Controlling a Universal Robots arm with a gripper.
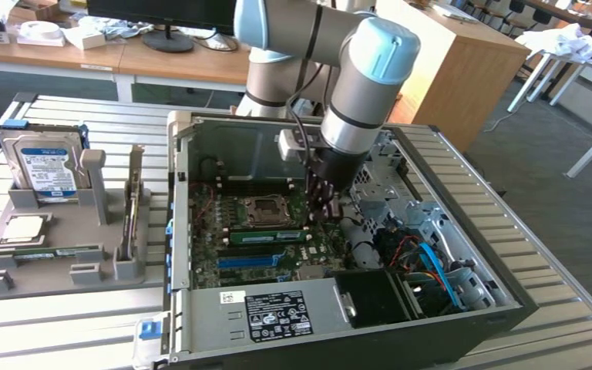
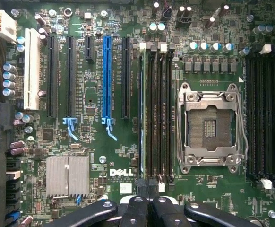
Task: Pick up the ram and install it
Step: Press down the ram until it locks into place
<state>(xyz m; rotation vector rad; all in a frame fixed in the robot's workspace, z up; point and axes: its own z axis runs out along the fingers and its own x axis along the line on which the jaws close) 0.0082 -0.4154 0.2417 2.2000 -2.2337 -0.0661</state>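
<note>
A long green ram stick (image 1: pixel 265 235) with dark chips stands in a motherboard slot beside the empty processor socket (image 1: pixel 263 208), inside the open computer case. In the wrist view I look straight down on the black ram slots (image 2: pixel 157 113); a thin pale edge (image 2: pixel 142 113) runs along the slot nearest the blue connector. My gripper (image 1: pixel 325 214) hangs low over the motherboard, just to the exterior view's right of the socket. Its black fingers (image 2: pixel 136 208) are pressed together with nothing between them, and the gripper (image 2: pixel 149 196) sits over one end of the slots.
A grey holder (image 1: pixel 59 270) at the exterior view's left carries a blue-labelled hard drive (image 1: pixel 41 166), a silver processor chip (image 1: pixel 24 227), a flat green stick (image 1: pixel 49 253) and an upright card (image 1: pixel 132 212). The case walls (image 1: pixel 178 231), cables (image 1: pixel 430 262) and power supply (image 1: pixel 275 312) ring the motherboard.
</note>
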